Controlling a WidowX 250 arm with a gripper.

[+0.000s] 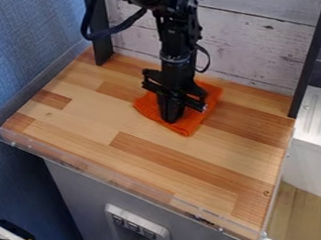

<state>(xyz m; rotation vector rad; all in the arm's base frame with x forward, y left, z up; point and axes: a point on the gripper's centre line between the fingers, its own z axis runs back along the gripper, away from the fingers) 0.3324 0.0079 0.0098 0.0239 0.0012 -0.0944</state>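
Observation:
My black gripper (171, 116) hangs down from the top edge over the back middle of the wooden counter, its tip at an orange cloth (186, 126). The cloth lies on the counter beneath and around the gripper, showing to its left, right and front. Part of the cloth is hidden behind the gripper. Whether the cloth is pinched or only touched cannot be made out.
The wooden counter (117, 121) has a clear raised plastic edge (142, 192) along its front. Whitewashed boards (253, 44) stand behind it, between two dark uprights. A blue wall (28, 47) is at the left, a white metal surface (315, 116) at the right.

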